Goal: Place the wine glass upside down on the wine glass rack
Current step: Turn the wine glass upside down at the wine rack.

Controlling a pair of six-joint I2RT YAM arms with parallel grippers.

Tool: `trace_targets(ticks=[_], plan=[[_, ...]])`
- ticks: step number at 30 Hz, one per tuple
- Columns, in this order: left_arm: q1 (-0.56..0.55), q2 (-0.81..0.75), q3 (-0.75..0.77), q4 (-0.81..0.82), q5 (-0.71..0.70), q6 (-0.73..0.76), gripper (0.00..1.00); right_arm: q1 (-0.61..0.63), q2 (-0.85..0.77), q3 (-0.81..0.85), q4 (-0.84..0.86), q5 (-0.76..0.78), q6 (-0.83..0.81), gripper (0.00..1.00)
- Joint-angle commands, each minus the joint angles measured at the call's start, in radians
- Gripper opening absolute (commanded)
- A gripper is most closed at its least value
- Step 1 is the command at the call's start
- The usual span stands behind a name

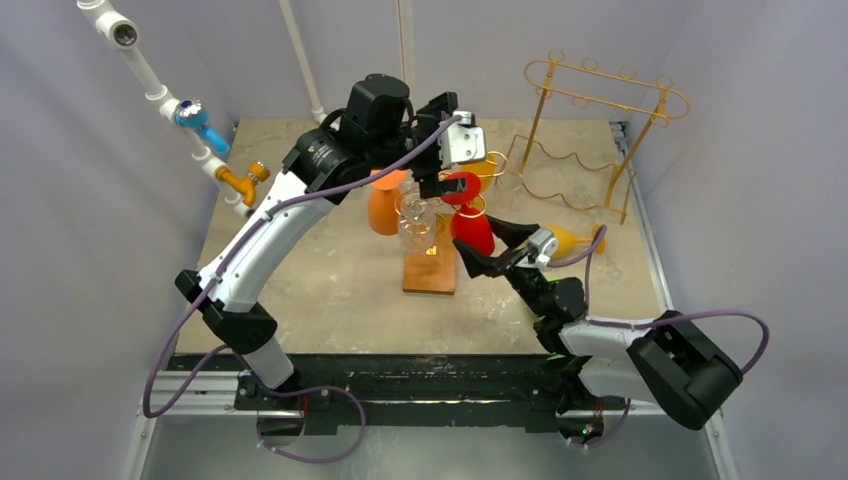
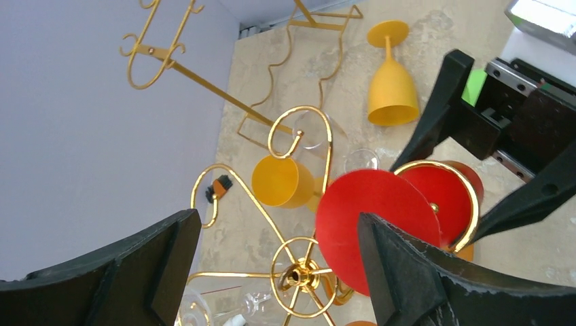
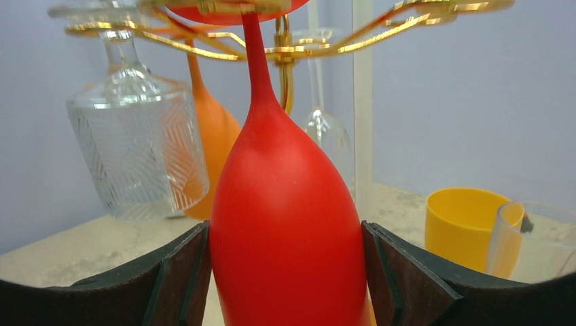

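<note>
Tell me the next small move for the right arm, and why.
Probably ease the right gripper down to rest the glass on the rack. The red glass is already upside down, its foot still raised above the gold rack, while the fingers sit against both sides of its bowl.

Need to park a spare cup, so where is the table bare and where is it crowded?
Widest bare tabletop is near-left, between the left arm and the rack's wooden base. A narrower strip lies near-right, past the lying yellow glass. Crowded: the centre, around the held red glass and its neighbours.
</note>
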Motion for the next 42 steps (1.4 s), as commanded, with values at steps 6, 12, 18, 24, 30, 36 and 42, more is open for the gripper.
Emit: trace_targets(ticks=[6, 12, 18, 24, 30, 36, 42], plan=[[-0.005, -0.075, -0.093, 0.206, -0.248, -0.114, 0.94, -0.006, 0.055, -0.016, 0.362, -0.042, 0.030, 0.51], [-0.005, -0.049, -0.072, 0.132, -0.247, -0.082, 0.93, -0.009, 0.013, -0.030, 0.360, -0.038, 0.031, 0.51], [-0.005, -0.022, -0.047, 0.071, -0.231, -0.052, 0.93, -0.012, -0.018, -0.040, 0.363, -0.053, 0.032, 0.51], [-0.005, -0.008, -0.046, 0.071, -0.244, -0.038, 0.93, -0.013, -0.029, -0.045, 0.363, -0.077, 0.036, 0.51], [-0.005, -0.001, -0.047, 0.062, -0.232, -0.029, 0.92, -0.013, -0.050, -0.059, 0.365, -0.089, 0.037, 0.50], [-0.006, -0.005, -0.032, 0.034, -0.165, -0.021, 0.92, -0.013, -0.077, -0.079, 0.365, -0.076, 0.039, 0.50], [-0.005, -0.010, -0.022, 0.008, -0.100, -0.015, 0.92, -0.014, -0.097, -0.100, 0.364, -0.055, 0.042, 0.50]])
